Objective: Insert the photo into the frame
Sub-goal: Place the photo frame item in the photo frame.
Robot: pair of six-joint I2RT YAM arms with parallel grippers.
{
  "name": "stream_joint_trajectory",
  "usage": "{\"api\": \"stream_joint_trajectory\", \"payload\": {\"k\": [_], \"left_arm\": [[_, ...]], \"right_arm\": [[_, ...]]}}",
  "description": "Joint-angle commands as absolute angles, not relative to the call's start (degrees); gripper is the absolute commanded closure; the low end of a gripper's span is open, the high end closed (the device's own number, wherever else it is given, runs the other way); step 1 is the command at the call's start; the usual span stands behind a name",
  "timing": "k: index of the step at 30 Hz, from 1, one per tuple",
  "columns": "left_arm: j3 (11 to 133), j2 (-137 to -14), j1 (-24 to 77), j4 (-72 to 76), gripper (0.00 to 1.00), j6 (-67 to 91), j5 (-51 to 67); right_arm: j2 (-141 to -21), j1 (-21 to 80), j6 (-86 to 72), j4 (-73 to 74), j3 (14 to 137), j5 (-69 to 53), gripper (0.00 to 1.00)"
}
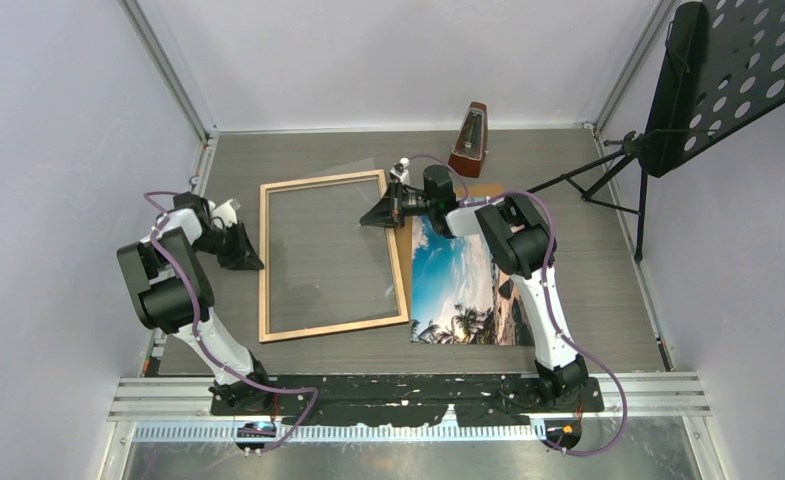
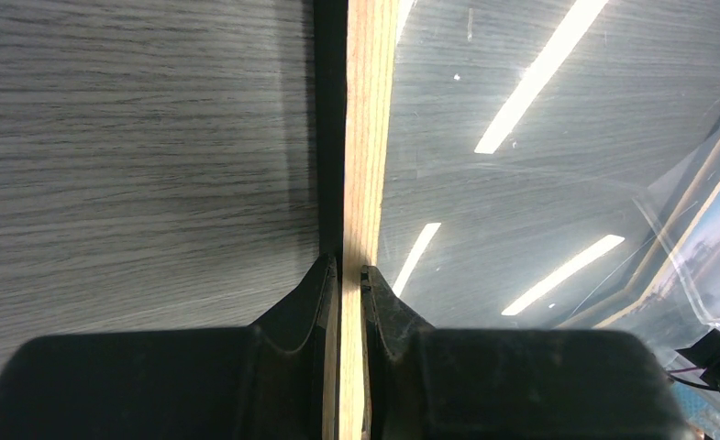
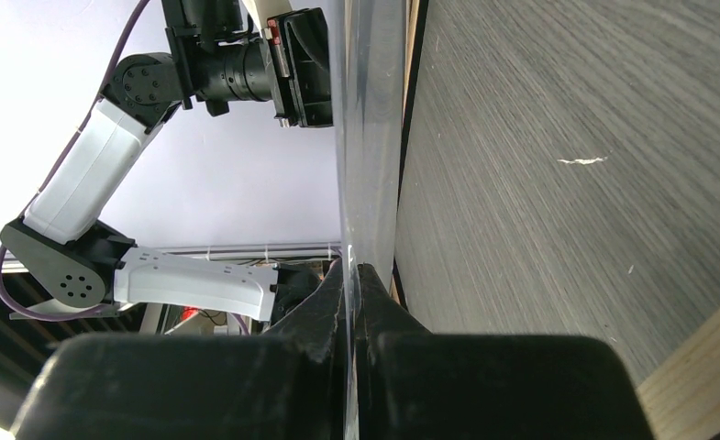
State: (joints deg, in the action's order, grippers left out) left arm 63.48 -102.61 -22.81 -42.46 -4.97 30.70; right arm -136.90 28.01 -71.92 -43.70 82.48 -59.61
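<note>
The frame (image 1: 333,327) lies flat on the table, light wood rear face up. My left gripper (image 1: 256,262) is shut on its left border; the left wrist view shows the jaws (image 2: 348,275) clamped on the wood strip (image 2: 367,137). My right gripper (image 1: 368,218) is shut on the right edge of the clear pane (image 1: 328,250), which lies over the frame opening and is a little askew. The right wrist view shows the jaws (image 3: 351,270) pinching the thin pane (image 3: 370,137). The beach photo (image 1: 458,280) lies picture side up to the right of the frame.
The brown backing sheet (image 1: 486,189) lies under the photo. A wooden metronome (image 1: 469,140) stands at the back. A black music stand (image 1: 728,70) stands at the right, its legs (image 1: 608,180) reaching onto the table. White walls close in on three sides.
</note>
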Motion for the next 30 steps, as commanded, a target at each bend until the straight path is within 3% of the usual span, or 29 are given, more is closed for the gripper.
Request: {"api": "stream_joint_trajectory", "payload": {"k": [1, 30], "left_arm": [[64.34, -103.24, -22.76, -43.43, 0.88, -5.65, 32.17], [64.34, -103.29, -22.72, -43.64, 0.88, -5.77, 32.27]], "right_arm": [[-135.61, 29.03, -70.56, -45.75, 82.48, -59.73, 0.94], [-135.95, 28.92, -67.58, -42.33, 81.18, -57.43, 0.94]]}}
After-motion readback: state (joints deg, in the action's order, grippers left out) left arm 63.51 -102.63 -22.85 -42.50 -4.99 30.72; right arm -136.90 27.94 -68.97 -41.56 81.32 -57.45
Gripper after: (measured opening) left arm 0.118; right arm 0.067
